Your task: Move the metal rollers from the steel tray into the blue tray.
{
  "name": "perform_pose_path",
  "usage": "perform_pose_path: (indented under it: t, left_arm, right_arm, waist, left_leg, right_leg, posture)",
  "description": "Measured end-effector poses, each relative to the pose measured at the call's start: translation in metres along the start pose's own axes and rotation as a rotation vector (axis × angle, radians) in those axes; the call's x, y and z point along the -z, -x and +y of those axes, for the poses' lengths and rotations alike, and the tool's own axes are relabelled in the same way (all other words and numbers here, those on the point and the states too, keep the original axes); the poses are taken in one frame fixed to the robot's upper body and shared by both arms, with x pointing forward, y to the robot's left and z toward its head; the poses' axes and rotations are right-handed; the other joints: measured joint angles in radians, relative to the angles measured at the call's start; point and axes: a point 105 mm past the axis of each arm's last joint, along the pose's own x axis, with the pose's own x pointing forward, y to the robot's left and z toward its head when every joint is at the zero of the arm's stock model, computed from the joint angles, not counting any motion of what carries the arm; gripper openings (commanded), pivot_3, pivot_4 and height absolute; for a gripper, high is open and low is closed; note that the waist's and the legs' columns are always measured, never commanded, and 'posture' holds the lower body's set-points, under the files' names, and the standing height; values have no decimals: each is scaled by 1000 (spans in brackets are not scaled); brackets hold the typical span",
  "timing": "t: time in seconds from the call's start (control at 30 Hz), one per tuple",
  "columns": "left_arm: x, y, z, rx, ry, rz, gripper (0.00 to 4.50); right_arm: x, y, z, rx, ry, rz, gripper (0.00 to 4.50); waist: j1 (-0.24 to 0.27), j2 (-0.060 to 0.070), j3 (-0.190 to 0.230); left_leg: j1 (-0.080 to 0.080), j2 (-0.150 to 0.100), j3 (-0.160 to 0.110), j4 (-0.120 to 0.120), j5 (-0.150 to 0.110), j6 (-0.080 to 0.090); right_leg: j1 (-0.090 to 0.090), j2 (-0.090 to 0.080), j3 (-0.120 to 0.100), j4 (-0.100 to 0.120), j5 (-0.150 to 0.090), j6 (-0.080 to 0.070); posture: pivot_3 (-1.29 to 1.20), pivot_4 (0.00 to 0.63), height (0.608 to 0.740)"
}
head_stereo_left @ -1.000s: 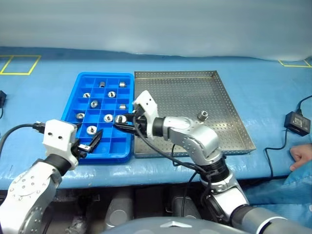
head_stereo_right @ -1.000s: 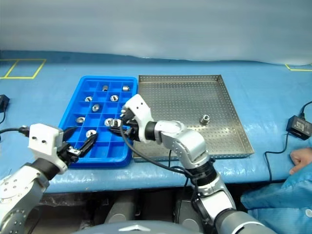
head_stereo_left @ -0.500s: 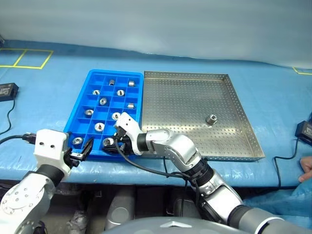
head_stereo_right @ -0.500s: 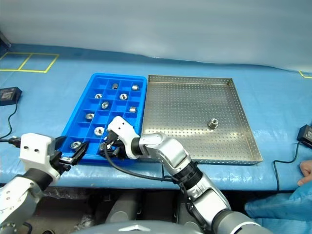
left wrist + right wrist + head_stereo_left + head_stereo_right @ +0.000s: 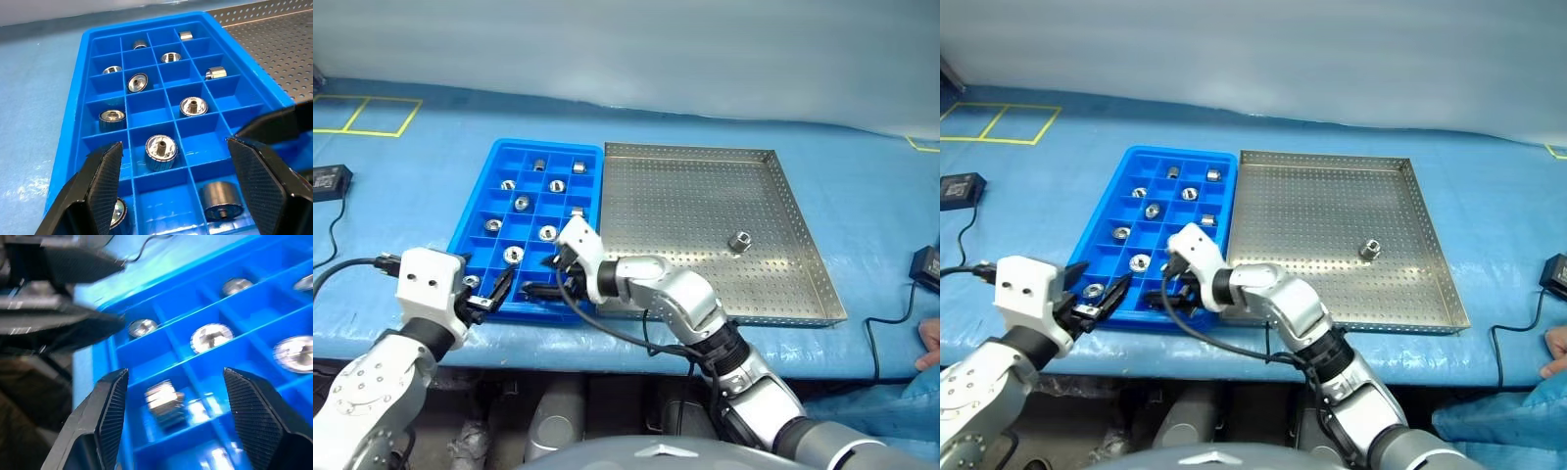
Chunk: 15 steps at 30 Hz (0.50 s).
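Note:
The blue tray (image 5: pixel 475 213) lies left of the steel tray (image 5: pixel 705 157), and several of its compartments hold metal rollers (image 5: pixel 194 105). One roller (image 5: pixel 738 240) is left on the steel tray's perforated floor, towards its right side. My right gripper (image 5: pixel 173 377) hangs open over the blue tray's near row. A roller (image 5: pixel 165 400) lies loose in the compartment just beneath it. My left gripper (image 5: pixel 173 147) is open and holds nothing at the blue tray's near left corner, its fingertips (image 5: pixel 495 292) close to the right gripper (image 5: pixel 544 286).
The table is covered in blue cloth with yellow tape marks (image 5: pixel 372 113) at the far left. A black power adapter (image 5: pixel 331 178) with its cable lies left of the blue tray, and another (image 5: pixel 928 264) lies at the right edge. A person's hand (image 5: pixel 930 338) rests at the near right.
The right gripper has opened and let its roller drop into a near-row compartment of the blue tray. The camera view shifted over the last second. The left gripper stays open.

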Motion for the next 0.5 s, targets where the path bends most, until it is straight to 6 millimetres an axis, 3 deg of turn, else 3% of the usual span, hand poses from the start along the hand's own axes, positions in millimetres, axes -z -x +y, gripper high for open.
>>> perform_pose_path:
  t: [0.1,0.23,0.33,0.5]
  left_arm:
    - [-3,-14,-14,70,21,-22,3729]
    - [-11,-36,-23,132,21,-59,3729]
    - [-21,-55,-28,177,8,-101,3729]
    - [-22,-70,-56,321,-7,-101,3729]
  right_arm:
    - [-12,30,-34,191,37,-35,3257]
    - [-9,72,-81,487,102,20,3257]
    - [-9,115,-119,762,161,65,3257]
    - [6,160,-153,1085,143,136,3257]
  waist:
    - [1,0,0]
    - [-6,0,0]
    - [-17,0,0]
    - [-59,0,0]
  left_leg:
    - [0,0,1,0,0,0]
    - [-2,0,1,0,1,0]
    - [-3,0,2,0,1,0]
    - [-4,-1,3,0,1,1]
  right_leg:
    - [1,0,0,0,0,0]
    - [3,1,0,1,0,0]
    - [2,1,1,1,0,0]
    - [1,1,4,0,3,-2]
  posture:
    - [250,150,740]
    - [185,150,740]
    - [140,150,740]
    - [89,150,740]
